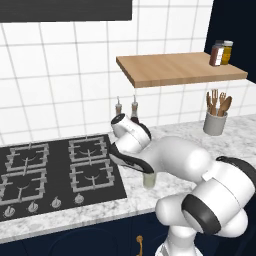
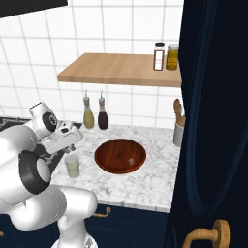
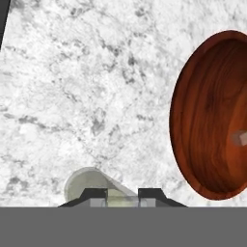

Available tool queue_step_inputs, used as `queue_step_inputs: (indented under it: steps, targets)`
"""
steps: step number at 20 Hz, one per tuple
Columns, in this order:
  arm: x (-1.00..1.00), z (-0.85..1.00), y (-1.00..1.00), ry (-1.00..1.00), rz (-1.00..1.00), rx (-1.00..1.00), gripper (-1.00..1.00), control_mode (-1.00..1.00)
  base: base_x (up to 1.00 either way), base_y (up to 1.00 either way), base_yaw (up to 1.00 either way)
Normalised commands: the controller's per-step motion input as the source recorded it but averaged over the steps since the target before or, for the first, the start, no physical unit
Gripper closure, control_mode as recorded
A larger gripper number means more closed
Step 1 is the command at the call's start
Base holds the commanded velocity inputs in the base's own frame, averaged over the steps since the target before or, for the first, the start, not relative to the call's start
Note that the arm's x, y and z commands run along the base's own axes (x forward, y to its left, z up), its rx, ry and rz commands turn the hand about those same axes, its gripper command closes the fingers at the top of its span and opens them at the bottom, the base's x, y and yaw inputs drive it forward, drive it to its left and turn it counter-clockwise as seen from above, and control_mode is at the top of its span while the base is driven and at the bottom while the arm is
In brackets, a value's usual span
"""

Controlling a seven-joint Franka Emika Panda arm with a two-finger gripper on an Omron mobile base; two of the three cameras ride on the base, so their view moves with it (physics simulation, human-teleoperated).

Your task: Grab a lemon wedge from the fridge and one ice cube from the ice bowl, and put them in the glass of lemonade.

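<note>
Over the glass (image 2: 72,166) | fingers (image 3: 122,197) closed narrow just above its rim, whether holding anything I cannot tell | bowl (image 2: 120,156) beside glass on table (image 2: 145,181) | ice cube (image 3: 239,139) inside: small, slick, light; pinch flat sides gently

My left base view looks forward and down from behind the arm, with the black four-burner hob (image 1: 55,172) at nine o'clock. My right base view faces the same white marble counter (image 2: 150,181) from the other side; both share the pale wooden wall shelf (image 1: 180,69). My hand view sits close, looking down on the counter, with the glossy reddish-brown round bowl (image 3: 212,116) at three o'clock.
</note>
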Motion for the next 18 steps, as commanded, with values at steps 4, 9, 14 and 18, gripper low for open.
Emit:
queue_step_inputs:
  steps: [4, 9, 14, 18]
  targets:
    - [-0.28, 0.42, -0.01, -0.02, 0.00, 0.00, 1.00, -1.00, 0.00, 0.00, 0.00]
    - [-0.29, 0.10, -0.16, 0.00, 0.00, 0.00, 1.00, -1.00, 0.00, 0.00, 0.00]
    - [-0.01, -0.17, -0.27, 0.02, 0.04, 0.00, 1.00, -1.00, 0.00, 0.00, 0.00]
    - [0.00, -0.35, 0.01, 0.01, 0.07, -0.02, 1.00, -1.00, 0.00, 0.00, 0.00]
